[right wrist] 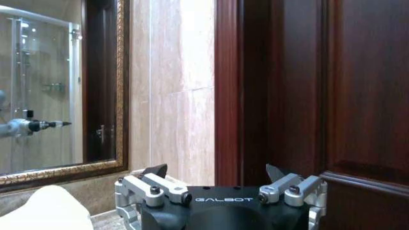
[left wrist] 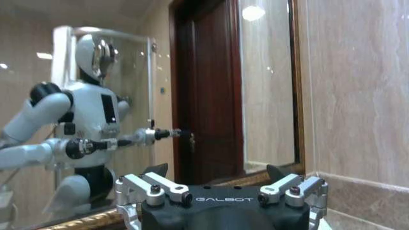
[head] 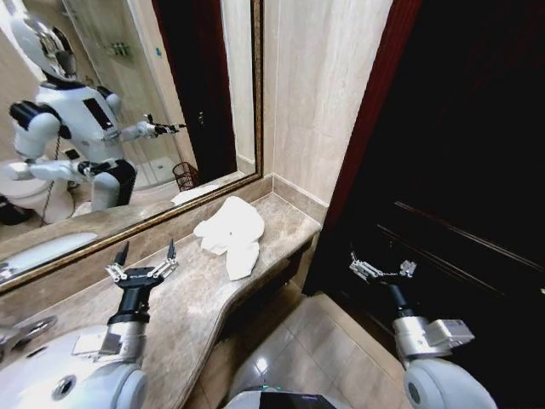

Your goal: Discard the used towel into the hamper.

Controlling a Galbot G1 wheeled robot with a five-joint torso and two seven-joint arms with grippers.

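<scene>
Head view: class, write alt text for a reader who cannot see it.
A crumpled white towel lies on a marble counter below a wall mirror. The left gripper hovers open over the counter short of the towel; the right gripper is open before a dark door.

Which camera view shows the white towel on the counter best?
The head view: the whole crumpled towel lies on the marble counter, ahead of the open left gripper. The right wrist view catches one white corner of it. The left wrist view looks at the mirror instead.
</scene>
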